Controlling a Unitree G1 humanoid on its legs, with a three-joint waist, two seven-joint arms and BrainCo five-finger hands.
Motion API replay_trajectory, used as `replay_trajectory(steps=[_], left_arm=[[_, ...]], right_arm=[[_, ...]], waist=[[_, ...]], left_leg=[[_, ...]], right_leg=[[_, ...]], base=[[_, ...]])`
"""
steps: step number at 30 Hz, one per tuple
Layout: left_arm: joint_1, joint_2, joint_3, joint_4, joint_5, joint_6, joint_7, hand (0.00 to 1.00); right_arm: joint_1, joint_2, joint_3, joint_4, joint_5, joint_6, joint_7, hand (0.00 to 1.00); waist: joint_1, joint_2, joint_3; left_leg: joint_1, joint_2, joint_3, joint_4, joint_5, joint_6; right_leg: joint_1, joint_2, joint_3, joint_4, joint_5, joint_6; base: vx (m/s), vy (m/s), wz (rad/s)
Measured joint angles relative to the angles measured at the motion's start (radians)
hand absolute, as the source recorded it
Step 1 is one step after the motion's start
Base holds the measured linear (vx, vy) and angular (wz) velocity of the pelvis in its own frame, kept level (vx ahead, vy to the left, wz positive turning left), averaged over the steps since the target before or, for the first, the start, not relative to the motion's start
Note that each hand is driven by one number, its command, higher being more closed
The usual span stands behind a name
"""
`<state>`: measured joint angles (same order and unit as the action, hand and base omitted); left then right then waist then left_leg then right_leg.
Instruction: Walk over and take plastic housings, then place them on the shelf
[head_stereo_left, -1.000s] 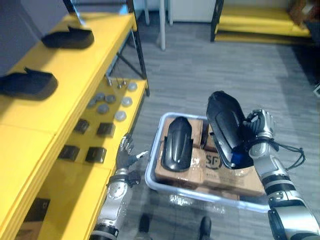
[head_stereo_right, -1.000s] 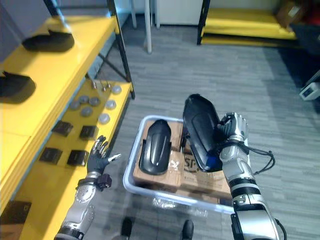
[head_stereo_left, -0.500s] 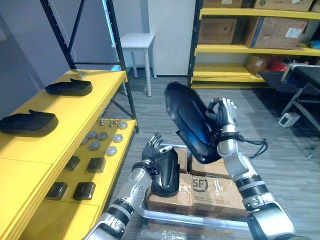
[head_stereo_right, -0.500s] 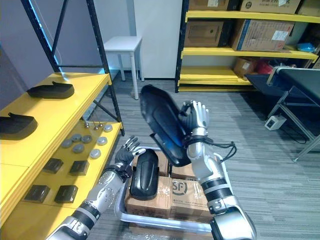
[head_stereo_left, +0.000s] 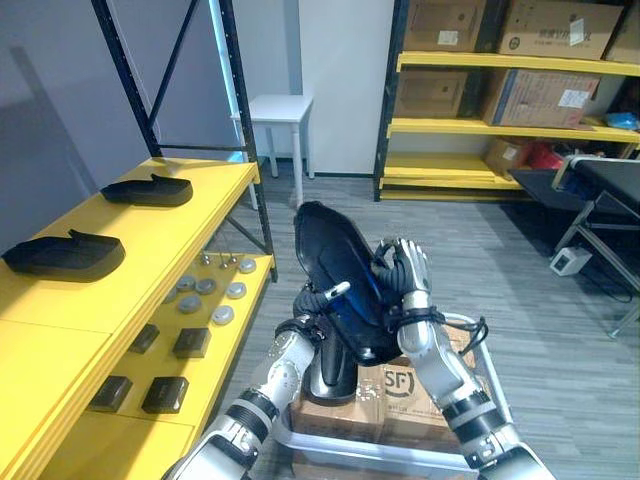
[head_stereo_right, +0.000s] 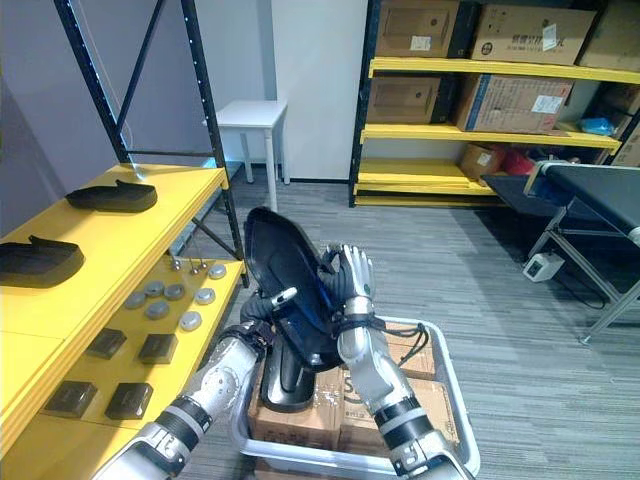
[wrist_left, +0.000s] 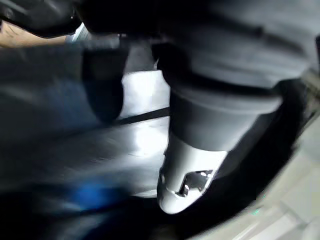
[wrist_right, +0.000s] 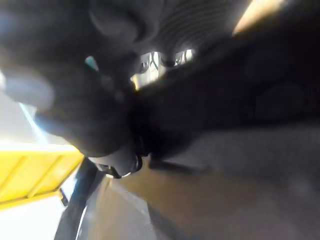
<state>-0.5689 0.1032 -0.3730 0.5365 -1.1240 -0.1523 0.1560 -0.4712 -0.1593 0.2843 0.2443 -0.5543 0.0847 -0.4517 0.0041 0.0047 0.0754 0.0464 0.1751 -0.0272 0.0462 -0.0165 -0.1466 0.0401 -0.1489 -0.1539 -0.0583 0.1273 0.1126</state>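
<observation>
Warehouse: yellow racking (head_stereo_left: 170, 225), cardboard boxes (head_stereo_left: 545, 28).

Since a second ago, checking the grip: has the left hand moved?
Yes. The left hand went from beside the bin's left rim up to the raised housing above it.

**Four black housings: one aloft, one on the boxes, two on the shelf**

The raised housing (head_stereo_left: 345, 285) is a long, glossy black shell with a rounded nose. It stands tilted at the centre of the frame, nose up and to the left. The right hand (head_stereo_left: 408, 283) curls round its right edge, and the left hand (head_stereo_left: 312, 303) touches its lower left side. Just below it, a second housing (head_stereo_left: 326, 376) lies on cardboard boxes (head_stereo_left: 395, 385). At the left of the frame, the far housing (head_stereo_left: 147, 190) and the near housing (head_stereo_left: 65, 257) lie flat on the yellow shelf (head_stereo_left: 150, 235), well apart.
</observation>
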Motion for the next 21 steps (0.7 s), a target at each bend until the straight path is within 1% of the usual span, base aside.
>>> replay_trajectory(steps=[1, 3, 4, 6, 8, 10, 13, 14, 16, 18, 21], left_arm=[[0.007, 0.0, 0.006, -0.01, -0.013, -0.009, 0.002, 1.0], [0.041, 0.001, 0.024, -0.042, -0.021, -0.041, 0.015, 1.0], [0.045, 0.001, 0.031, -0.047, -0.022, -0.045, 0.016, 1.0], [0.065, -0.002, 0.066, -0.078, -0.031, -0.084, 0.02, 1.0], [0.088, 0.011, 0.073, -0.103, -0.008, -0.09, 0.02, 1.0], [0.145, 0.008, 0.082, -0.145, -0.009, -0.106, 0.02, 1.0], [0.213, 0.009, 0.082, -0.177, -0.009, -0.109, 0.019, 1.0], [0.239, 0.01, 0.082, -0.192, -0.009, -0.109, 0.019, 1.0], [0.284, 0.021, 0.082, -0.224, -0.008, -0.107, 0.017, 1.0], [0.326, 0.044, 0.082, -0.274, 0.014, -0.105, 0.015, 1.0], [0.387, 0.077, 0.092, -0.327, 0.031, -0.105, 0.0, 1.0]], right_arm=[[0.008, -0.001, 0.0, 0.0, 0.011, -0.008, 0.0, 1.0], [0.052, -0.004, 0.008, -0.023, 0.041, -0.04, 0.0, 1.0], [0.062, -0.006, 0.013, -0.035, 0.045, -0.047, 0.0, 1.0], [0.105, -0.029, 0.049, -0.041, 0.066, -0.072, 0.002, 1.0], [0.127, -0.033, 0.068, -0.048, 0.088, -0.093, 0.002, 1.0], [0.147, -0.032, 0.089, -0.069, 0.097, -0.103, 0.002, 1.0], [0.181, -0.031, 0.118, -0.075, 0.099, -0.108, 0.003, 1.0], [0.194, -0.031, 0.128, -0.076, 0.1, -0.109, 0.004, 1.0], [0.203, -0.032, 0.146, -0.076, 0.117, -0.116, 0.013, 1.0], [0.211, -0.032, 0.164, -0.076, 0.127, -0.128, 0.023, 1.0], [0.216, -0.032, 0.199, -0.076, 0.156, -0.134, 0.045, 1.0]], waist=[[-0.002, 0.0, 0.0], [-0.013, -0.001, -0.004], [-0.015, -0.001, -0.004], [-0.015, -0.007, -0.007], [-0.015, -0.008, -0.008], [-0.013, -0.012, -0.011], [-0.01, -0.026, -0.022], [-0.003, -0.029, -0.026], [0.003, -0.03, -0.026], [0.007, -0.029, -0.026], [0.029, -0.028, -0.026]], left_leg=[[0.003, 0.0, 0.0, -0.002, 0.0, 0.0], [0.014, 0.0, 0.002, -0.008, 0.0, 0.0], [0.014, 0.0, 0.002, -0.008, -0.001, 0.0], [0.014, 0.0, 0.003, -0.008, -0.001, 0.0], [0.014, 0.0, 0.003, -0.008, -0.001, 0.0], [0.013, 0.0, -0.001, -0.008, -0.001, -0.001], [0.012, 0.0, -0.011, -0.008, -0.001, -0.001], [0.01, 0.0, -0.014, -0.008, -0.001, -0.001], [-0.001, -0.001, -0.028, -0.005, -0.001, -0.001], [-0.025, -0.001, -0.055, 0.01, -0.001, -0.002], [-0.055, -0.002, -0.101, 0.037, -0.002, -0.002]], right_leg=[[0.003, 0.0, 0.0, -0.002, 0.0, 0.0], [0.013, 0.0, 0.0, -0.007, 0.0, 0.0], [0.013, 0.0, 0.0, -0.007, 0.0, 0.0], [0.013, 0.001, 0.0, -0.008, 0.0, 0.0], [0.014, 0.001, 0.0, -0.008, 0.0, 0.0], [0.015, 0.001, -0.003, -0.01, 0.0, 0.0], [0.03, 0.001, -0.021, -0.023, 0.0, 0.0], [0.031, 0.001, -0.024, -0.024, -0.001, 0.0], [0.032, 0.0, -0.033, -0.025, -0.001, 0.001], [0.032, 0.002, -0.057, -0.025, -0.002, 0.001], [0.045, 0.006, -0.102, -0.026, -0.004, 0.0]], base=[[0.0, 0.0, 0.0], [0.0, 0.0, 0.0], [0.0, 0.0, 0.0], [0.0, 0.0, 0.0], [0.0, 0.0, 0.0], [-0.01, 0.008, 0.04], [0.0, 0.014, 0.13], [0.0, 0.013, 0.1], [-0.01, 0.006, 0.17], [-0.02, -0.007, 0.32], [-0.02, -0.022, 0.45]])
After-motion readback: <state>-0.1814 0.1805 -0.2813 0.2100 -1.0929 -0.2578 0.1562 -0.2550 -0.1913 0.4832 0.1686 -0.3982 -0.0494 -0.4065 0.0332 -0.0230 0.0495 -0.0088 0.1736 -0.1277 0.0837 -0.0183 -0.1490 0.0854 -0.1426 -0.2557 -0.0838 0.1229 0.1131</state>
